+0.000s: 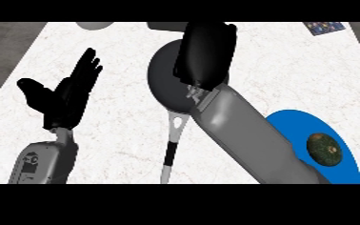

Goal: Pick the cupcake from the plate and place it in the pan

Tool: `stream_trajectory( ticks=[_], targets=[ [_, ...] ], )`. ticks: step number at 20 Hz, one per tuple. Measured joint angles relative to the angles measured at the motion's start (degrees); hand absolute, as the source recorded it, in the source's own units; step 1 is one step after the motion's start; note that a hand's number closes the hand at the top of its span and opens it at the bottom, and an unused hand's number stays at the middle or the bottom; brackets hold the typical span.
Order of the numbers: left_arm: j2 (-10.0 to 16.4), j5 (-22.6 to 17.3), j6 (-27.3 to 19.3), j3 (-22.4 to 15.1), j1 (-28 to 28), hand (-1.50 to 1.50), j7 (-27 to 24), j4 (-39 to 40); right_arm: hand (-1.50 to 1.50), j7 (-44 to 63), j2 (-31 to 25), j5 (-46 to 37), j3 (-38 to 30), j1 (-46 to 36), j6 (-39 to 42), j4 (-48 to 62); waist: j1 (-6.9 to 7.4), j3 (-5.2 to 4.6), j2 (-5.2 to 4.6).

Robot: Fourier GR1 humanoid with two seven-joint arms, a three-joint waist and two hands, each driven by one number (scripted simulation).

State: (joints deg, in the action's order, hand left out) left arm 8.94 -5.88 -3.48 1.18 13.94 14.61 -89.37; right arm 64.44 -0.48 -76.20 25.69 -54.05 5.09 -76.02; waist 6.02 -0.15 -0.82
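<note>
Fingers (pixel 87 67) of the left hand (pixel 67 97) stand wide and idle, the right hand (pixel 205 52), grasp not visible, hangs above the pan (pixel 160 76), so picking seems not begun: it must go to the cupcake (pixel 325 148) on the blue plate (pixel 299 121).

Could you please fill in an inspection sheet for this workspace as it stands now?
Surface: white marbled counter.
Job's things: dark cupcake on the blue plate, lower right; grey pan mid-counter, handle toward the robot.
Clutter: grey object and second grey object, both cut off at the far edge; patterned item at the far right.
Hands: left hand open, resting at left; right hand over the pan, grasp hidden.
Cables: nothing seen.
Surroundings: dark floor beyond the counter's left edge.
</note>
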Motion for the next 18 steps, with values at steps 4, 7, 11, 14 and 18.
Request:
stream_trajectory(
  ticks=[4, 7, 11, 14, 18],
  targets=[
    [0.9, -0.9, 0.8, 1.7, -0.8, 0.00, -1.2, 0.7, 1.50, -0.2, 0.0, 2.5, 0.6, -1.9, -5.4, 7.1, -1.30, 0.05, 0.04],
    [0.3, -0.4, -0.1, 1.5, -1.1, 0.00, -1.1, 0.2, 1.50, -2.3, 0.0, 4.6, 0.1, -2.5, -10.9, 12.8, -2.08, 0.10, 0.06],
    [0.2, 0.0, -0.7, 1.5, -0.7, 0.00, -0.6, -0.4, 1.50, -5.9, 0.1, 8.0, -0.2, -2.5, -20.3, 21.2, -2.31, 0.13, -0.06],
    [0.2, -0.4, -0.4, 1.6, -0.8, 0.00, -0.5, -0.7, 1.50, -7.5, 0.2, 10.7, 0.1, -3.6, -26.2, 28.1, -2.20, 0.14, -0.12],
    [-0.3, 0.2, -0.4, 0.8, -1.4, 0.00, -0.7, -1.2, 1.50, -7.5, 0.3, 15.5, 1.6, -4.2, -30.1, 35.1, -1.95, 0.15, -0.14]
  ],
)
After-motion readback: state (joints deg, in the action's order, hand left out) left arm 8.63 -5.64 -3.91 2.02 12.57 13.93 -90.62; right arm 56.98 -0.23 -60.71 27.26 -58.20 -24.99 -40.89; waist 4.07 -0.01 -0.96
